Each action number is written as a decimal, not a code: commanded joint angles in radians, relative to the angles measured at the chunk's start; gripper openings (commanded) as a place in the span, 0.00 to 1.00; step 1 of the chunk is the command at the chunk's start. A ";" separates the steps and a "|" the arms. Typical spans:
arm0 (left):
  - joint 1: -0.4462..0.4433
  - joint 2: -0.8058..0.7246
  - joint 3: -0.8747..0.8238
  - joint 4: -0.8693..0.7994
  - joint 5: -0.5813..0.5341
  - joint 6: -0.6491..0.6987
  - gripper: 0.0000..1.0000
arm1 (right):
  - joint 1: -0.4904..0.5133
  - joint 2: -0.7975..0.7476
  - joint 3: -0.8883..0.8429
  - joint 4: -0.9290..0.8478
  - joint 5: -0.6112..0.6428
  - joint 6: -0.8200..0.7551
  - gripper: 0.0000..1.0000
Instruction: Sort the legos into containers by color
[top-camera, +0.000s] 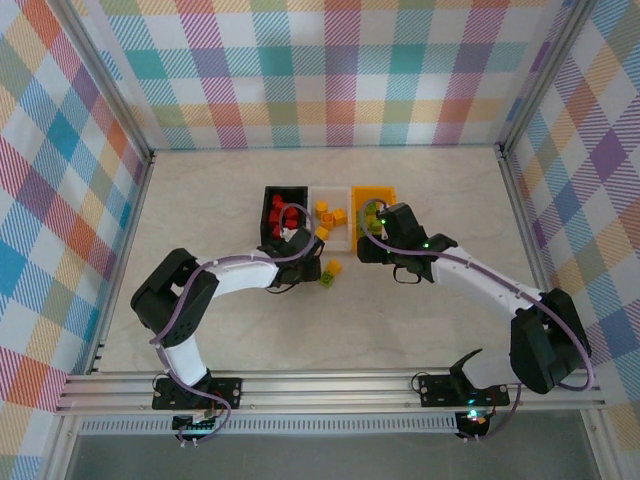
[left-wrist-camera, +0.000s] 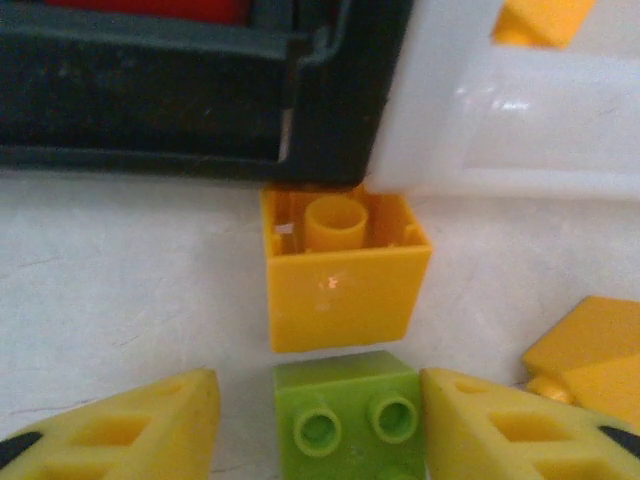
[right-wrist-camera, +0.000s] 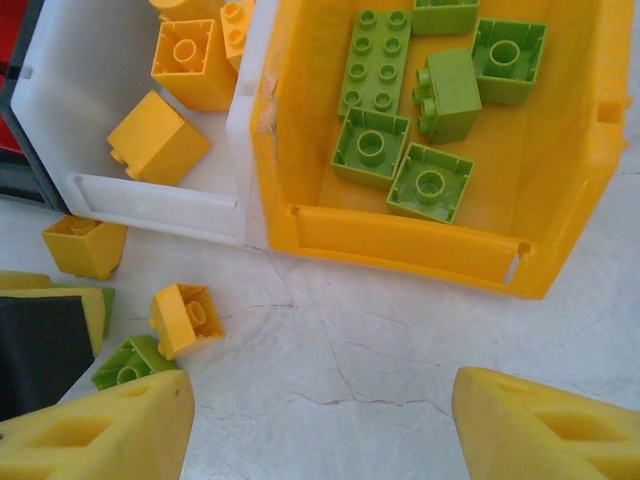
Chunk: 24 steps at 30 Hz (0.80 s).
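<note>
While the left gripper (left-wrist-camera: 318, 400) hangs low over the table (left-wrist-camera: 120, 300), its jaws stand part open astride a loose green brick (left-wrist-camera: 345, 425), lying on its side, studs facing the gripper. A gap shows on the brick's left side and the right finger sits at its edge, so I judge it not clamped. The right gripper (right-wrist-camera: 322, 400) is part open and holds nothing, hovering over bare table just before the orange bin (right-wrist-camera: 420, 245).

The green brick looks hard, light and glossy. It should be stiff enough for a firm pinch and not fragile, but apt to slip or twist if caught by a corner. It is best taken on two flat opposite sides, low on the body, clear of the studs.

Just beyond it lies a yellow brick (left-wrist-camera: 345, 270), hollow side up, close against the green one and against the bins' front. A second yellow brick (left-wrist-camera: 590, 360) lies just right of the right finger. Either could be nudged as the jaws shut.

Farther on, the bins stand in a row: the black bin (left-wrist-camera: 150, 90) with red bricks (top-camera: 280, 212), the white bin (left-wrist-camera: 520, 110) with yellow ones, and the orange bin with green bricks (right-wrist-camera: 430, 185). The green brick belongs in the orange bin, past the white one, where the right gripper may crowd the path.
</note>
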 joint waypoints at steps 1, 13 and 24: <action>0.016 -0.042 -0.045 -0.053 -0.028 0.009 0.47 | -0.004 -0.022 0.006 0.005 -0.005 0.008 0.70; -0.019 -0.218 -0.032 -0.145 0.042 0.006 0.31 | -0.004 -0.051 -0.024 0.000 0.047 0.031 0.70; -0.051 0.019 0.435 -0.169 0.117 0.058 0.31 | -0.004 -0.116 -0.121 0.000 0.062 0.073 0.70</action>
